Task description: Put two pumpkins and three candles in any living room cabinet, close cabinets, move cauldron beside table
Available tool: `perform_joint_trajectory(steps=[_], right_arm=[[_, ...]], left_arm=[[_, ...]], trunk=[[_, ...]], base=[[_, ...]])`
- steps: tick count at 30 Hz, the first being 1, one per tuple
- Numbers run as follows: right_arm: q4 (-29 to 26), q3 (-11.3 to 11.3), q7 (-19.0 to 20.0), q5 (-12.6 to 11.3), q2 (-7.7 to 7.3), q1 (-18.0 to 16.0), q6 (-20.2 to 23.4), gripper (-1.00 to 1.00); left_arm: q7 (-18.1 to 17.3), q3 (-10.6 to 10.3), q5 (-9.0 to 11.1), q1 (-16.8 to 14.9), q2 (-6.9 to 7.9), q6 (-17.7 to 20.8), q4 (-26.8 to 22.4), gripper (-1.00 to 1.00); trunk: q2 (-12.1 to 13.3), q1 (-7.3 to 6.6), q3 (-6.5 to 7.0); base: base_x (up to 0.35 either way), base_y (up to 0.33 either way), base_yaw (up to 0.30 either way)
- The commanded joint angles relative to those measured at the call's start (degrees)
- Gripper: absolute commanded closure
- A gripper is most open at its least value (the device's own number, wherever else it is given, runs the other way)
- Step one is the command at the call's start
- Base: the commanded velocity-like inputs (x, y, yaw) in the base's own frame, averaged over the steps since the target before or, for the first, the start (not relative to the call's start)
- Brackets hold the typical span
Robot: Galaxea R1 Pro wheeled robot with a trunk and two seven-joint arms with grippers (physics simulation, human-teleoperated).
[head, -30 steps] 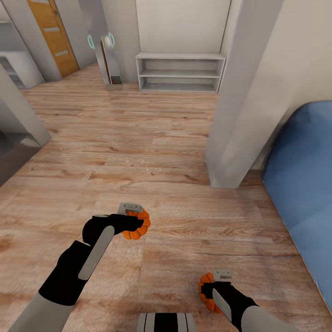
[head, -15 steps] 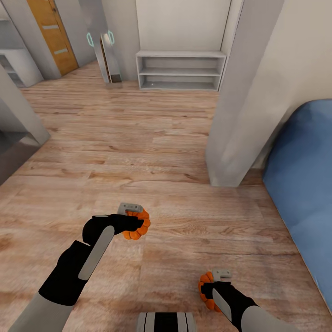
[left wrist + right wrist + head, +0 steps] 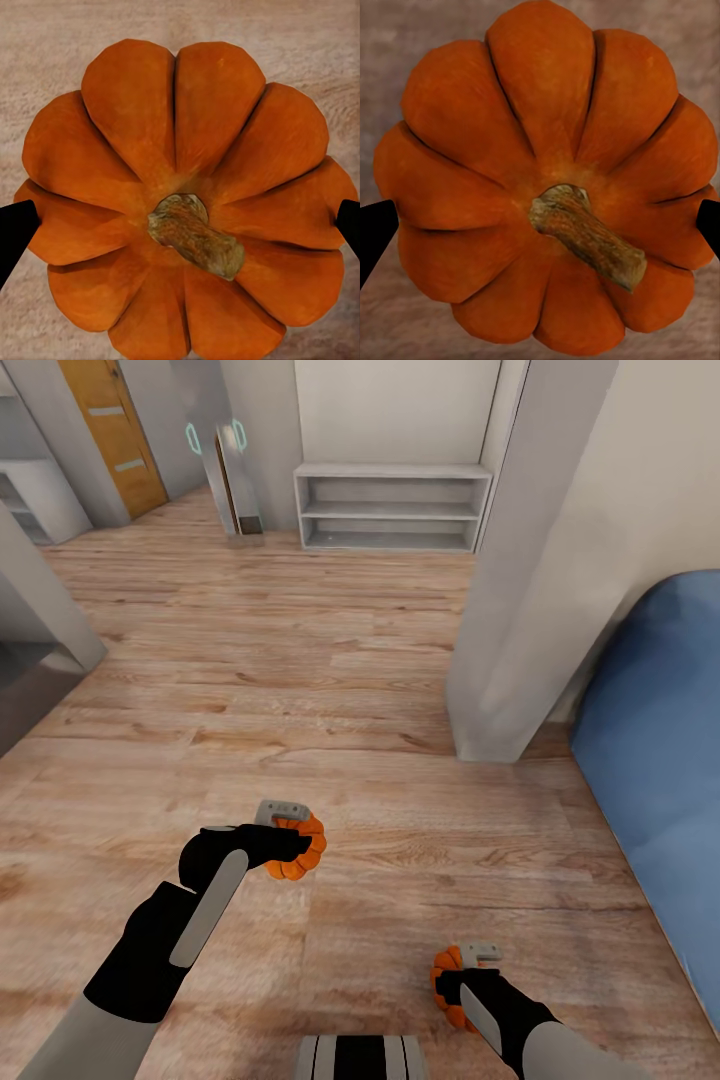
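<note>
- Wooden plank floor (image 3: 300, 660) stretches ahead to a white open shelf unit (image 3: 390, 510) against the far wall, with a grey pillar (image 3: 520, 610) to the right, a blue sofa (image 3: 660, 760) beyond it and an orange door (image 3: 110, 430) far left.
- Left pincer (image 3: 292, 842) is pinching one pumpkin (image 3: 296, 852), held out in front above the floor; in the left wrist view its dark fingertips (image 3: 15, 232) sit against opposite sides of the pumpkin (image 3: 184, 202), stem facing the camera.
- Right pincer (image 3: 462, 980) is pinching the other pumpkin (image 3: 452, 985), held lower and nearer the body; the right wrist view gives the same clamp on that pumpkin (image 3: 547, 187).
- No dark-brown cabinet is in sight, so I judge that both pumpkins are being carried and the coming move is driving or turning, not reaching.
- Compared with a second ago, the shelf unit and door sit slightly higher in the head view, which reads as camera motion; both arms and pumpkins keep the same pose.
</note>
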Motion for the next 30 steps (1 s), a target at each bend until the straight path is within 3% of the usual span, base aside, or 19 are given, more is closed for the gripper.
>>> perform_joint_trajectory(steps=[1, 5, 6, 15, 30], right_arm=[[0.39, 0.56, -0.24, -1.15, -0.07, 0.05, 0.19, -1.0], [0.39, 0.56, -0.24, -1.15, -0.07, 0.06, 0.18, -1.0], [0.39, 0.56, -0.24, -1.15, -0.08, 0.06, 0.2, 1.0], [0.39, 0.56, -0.24, -1.15, -0.08, 0.07, 0.22, 1.0], [1.09, 0.64, -0.24, -1.15, 0.0, 0.06, 0.15, 1.0]], left_arm=[[0.63, -0.12, 0.53, -0.05, 0.05, 0.12, -0.05, 1.0], [0.63, -0.12, 0.53, -0.05, 0.05, 0.12, -0.05, 1.0], [0.63, -0.12, 0.53, -0.05, 0.05, 0.12, -0.05, 1.0], [0.63, -0.12, 0.53, -0.05, 0.0, 0.12, -0.05, 1.0], [0.63, -1.8, 0.53, -0.05, -0.02, 0.12, -0.05, 1.0]], trunk=[[0.0, 0.02, -0.05], [0.0, 0.02, -0.05], [0.0, 0.02, -0.05], [0.0, 0.02, -0.05], [0.0, 0.02, -0.05]], base=[[0.0, 0.0, 0.0], [0.0, 0.0, 0.0], [0.0, 0.0, 0.0], [0.0, 0.0, 0.0], [0.0, 0.0, 0.0]])
